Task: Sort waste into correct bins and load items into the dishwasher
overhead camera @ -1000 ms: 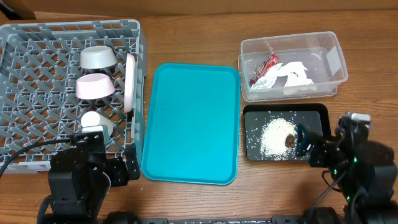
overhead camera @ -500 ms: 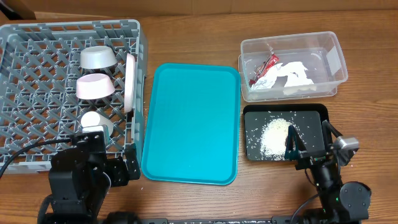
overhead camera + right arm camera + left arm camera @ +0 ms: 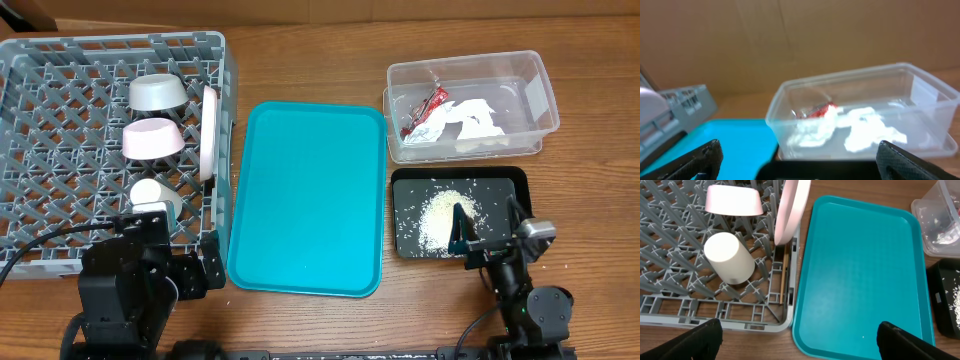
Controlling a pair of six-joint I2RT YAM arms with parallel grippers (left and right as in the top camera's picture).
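Clear plastic tub (image 3: pixel 520 75), wooden table (image 3: pixel 310 60)

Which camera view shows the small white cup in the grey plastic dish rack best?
The left wrist view: the small white cup shows whole and close. Overhead shows it small, partly behind the left arm. The right wrist view misses it.

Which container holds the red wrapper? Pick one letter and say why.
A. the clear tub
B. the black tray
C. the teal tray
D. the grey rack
A: the red wrapper lies inside the clear tub, right beside the white napkin.
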